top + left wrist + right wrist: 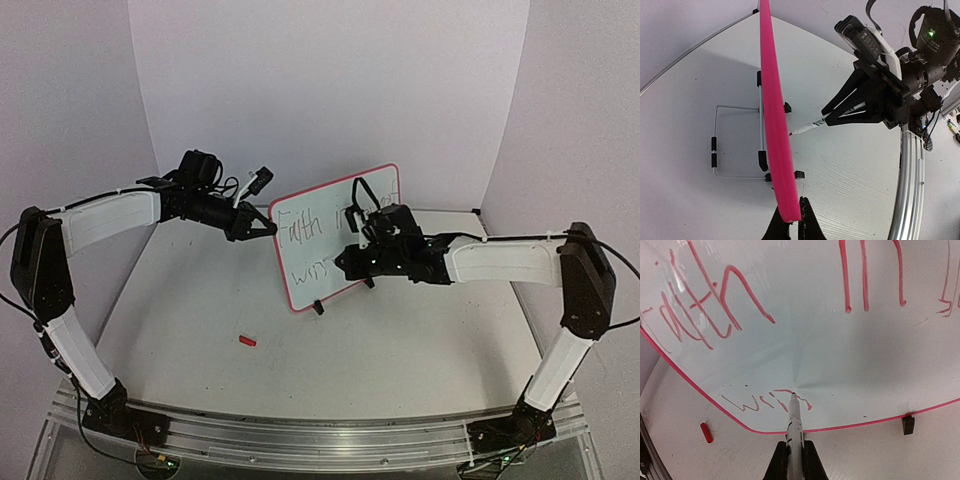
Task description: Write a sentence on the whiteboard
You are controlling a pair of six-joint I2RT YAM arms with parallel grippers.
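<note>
The whiteboard [330, 195] stands upright mid-table on black clip feet, red-pink rim around it. The sentence [300, 228] reads "Faith in" on top, with more hidden behind my right arm, and "win" begun below. My left gripper [271, 228] is shut on the board's left edge; in the left wrist view its jaws [791, 222] pinch the pink rim [771, 100]. My right gripper [352, 264] is shut on a marker [794, 420], whose tip is just off the board [805, 340] near the end of the lower line [747, 405]. The marker also shows in the left wrist view [810, 126].
A small red marker cap [247, 341] lies on the table in front of the board, also in the right wrist view [706, 432]. A black clip foot [908, 425] sits under the board's lower rim. A wire stand [715, 150] props the board from behind. White walls enclose the table.
</note>
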